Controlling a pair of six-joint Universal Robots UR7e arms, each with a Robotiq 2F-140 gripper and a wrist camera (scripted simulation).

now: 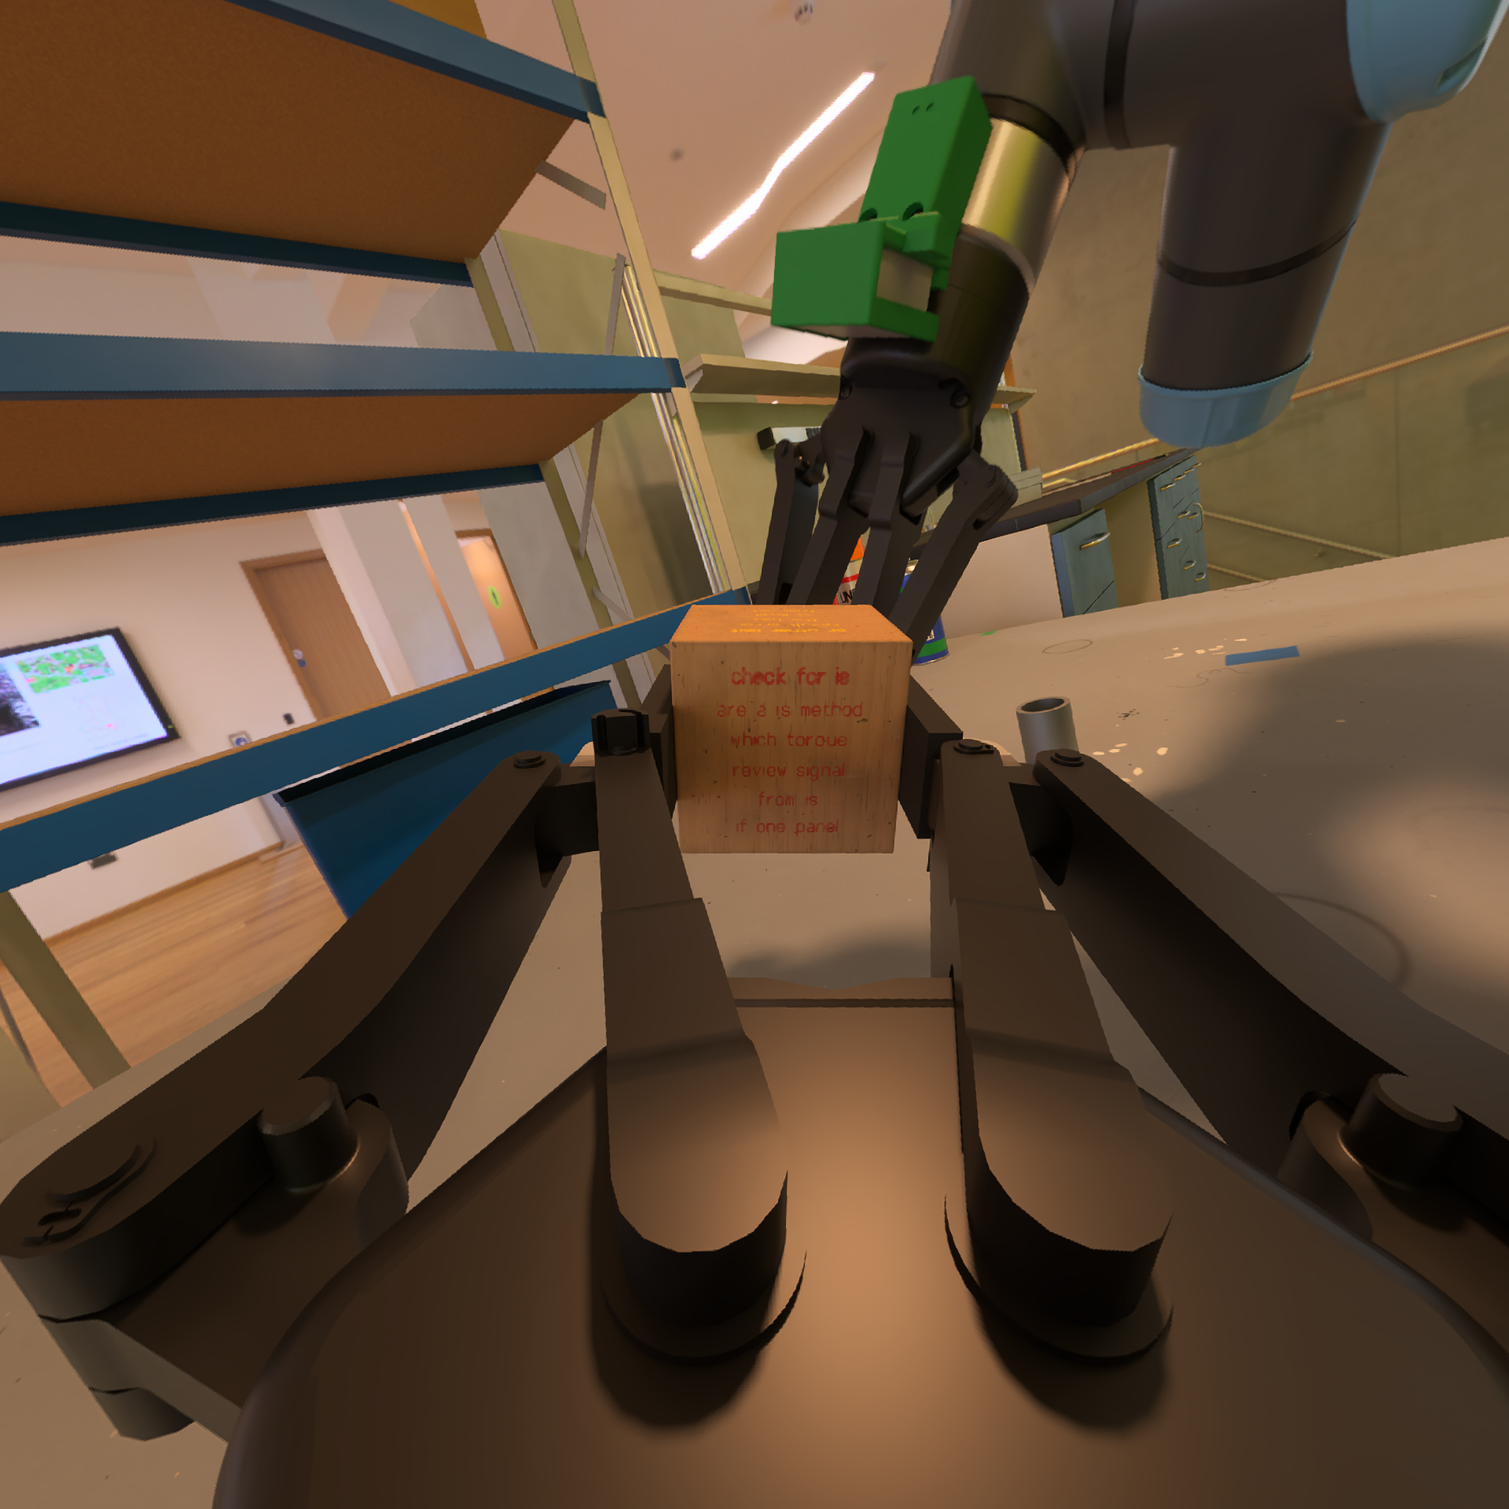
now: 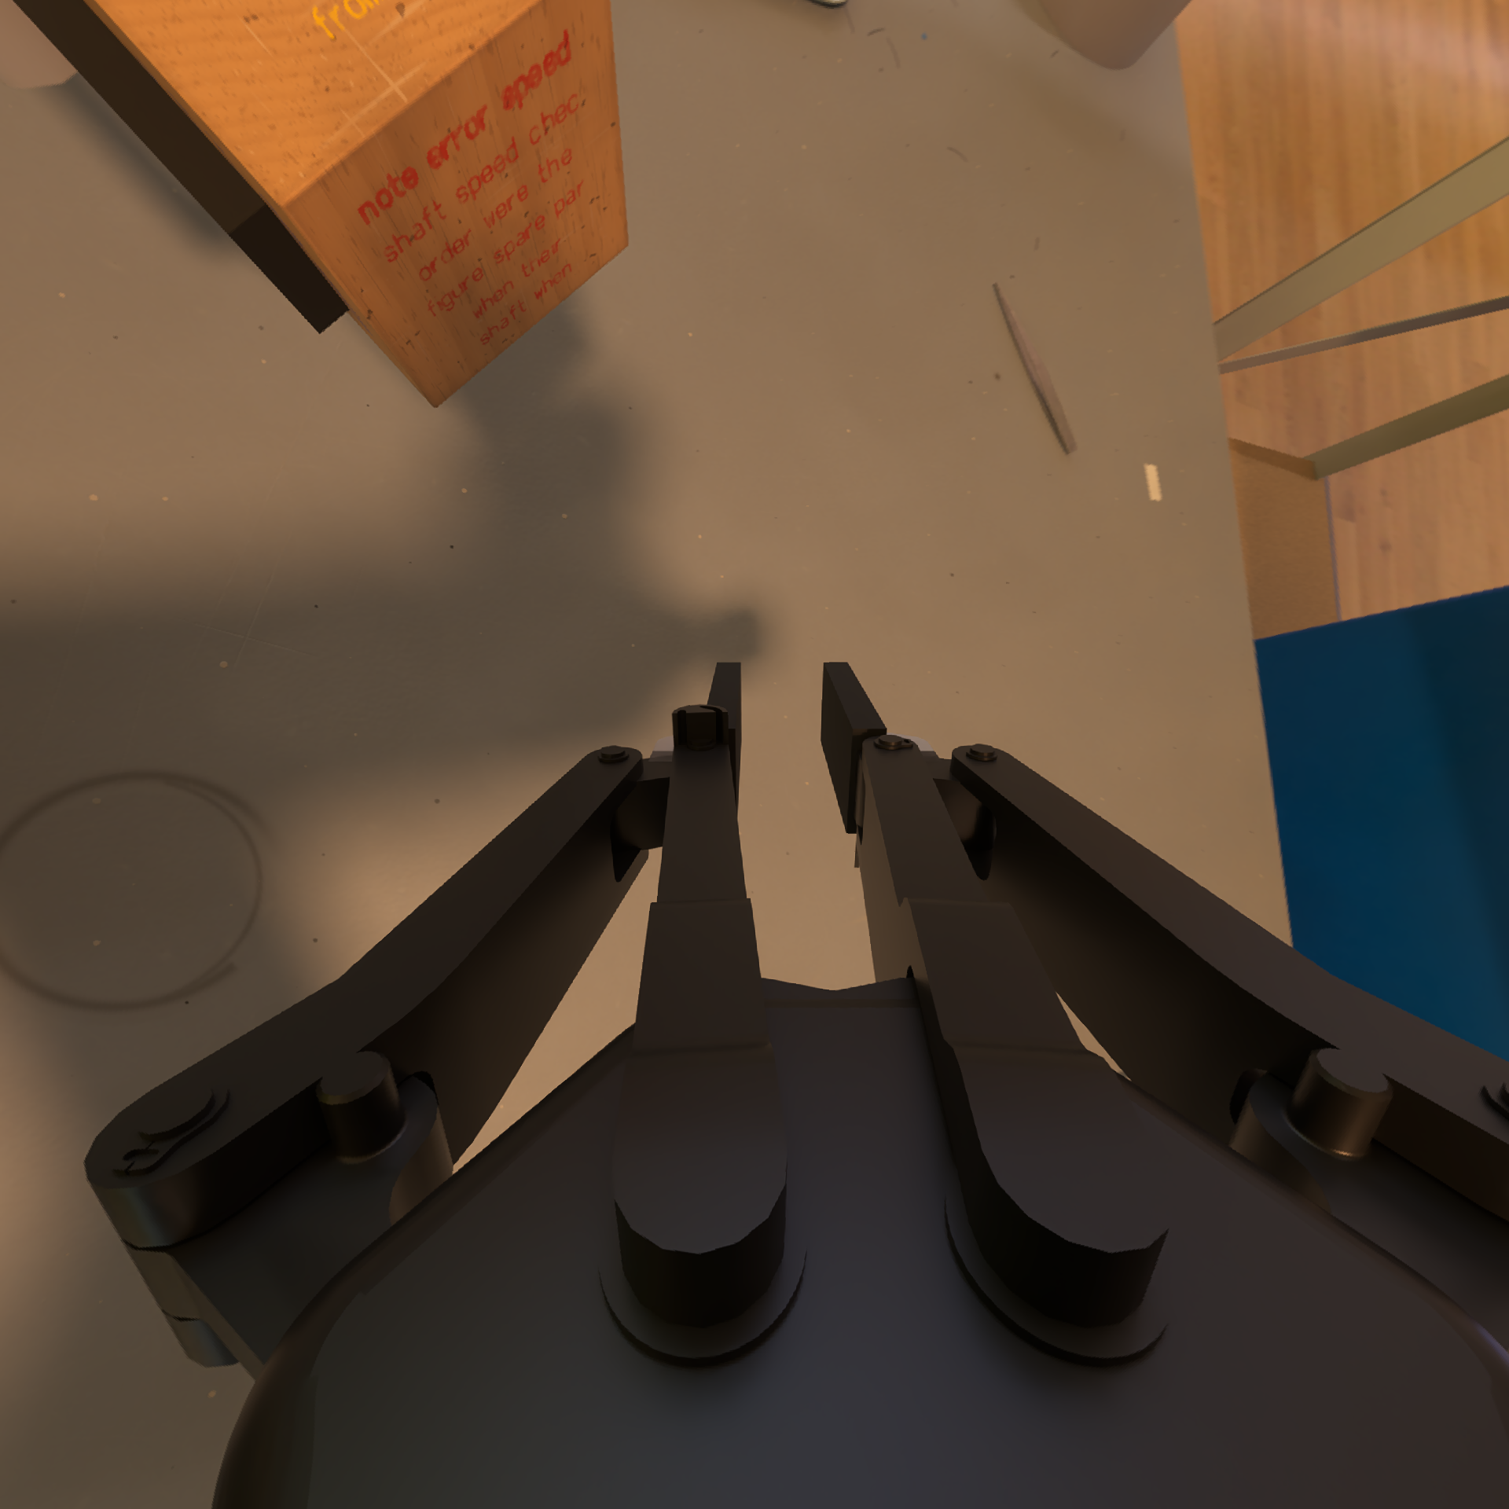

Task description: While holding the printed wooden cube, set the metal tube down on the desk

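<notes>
- We see a pale grey desk [image 1: 1225, 816], matt, speckled with small paint flecks and faint ring marks; a strip of blue tape [image 1: 1261, 655] lies on it well beyond the metal tube.
- Left of the cube stands shelving [image 1: 327, 367] with blue steel beams and orange-brown boards. Beyond it are a wood floor, a door and a wall screen [image 1: 73, 702]; behind the cube are blue drawer cabinets [image 1: 1176, 531].
- The left gripper [image 1: 788, 751] is clenched on the printed wooden cube [image 1: 788, 735], one pad flat on each side face, holding it clear of the desk.
- The cube is light grained wood with crisp edges, with red print on the face toward the left wrist camera and orange print on its top.
- The metal tube [image 1: 1047, 725] stands upright on the desk just right of the cube, its long axis vertical and open mouth upward. It is short, dull grey and thick-walled, and its foot is hidden behind the gripper's linkage.
- The right gripper [image 2: 780, 694] hangs beyond the cube, fingers pointing down at the desk, released: its jaws stand slightly apart with only bare desk between them.
- A green block [image 1: 882, 220] sits at the right wrist.
</notes>
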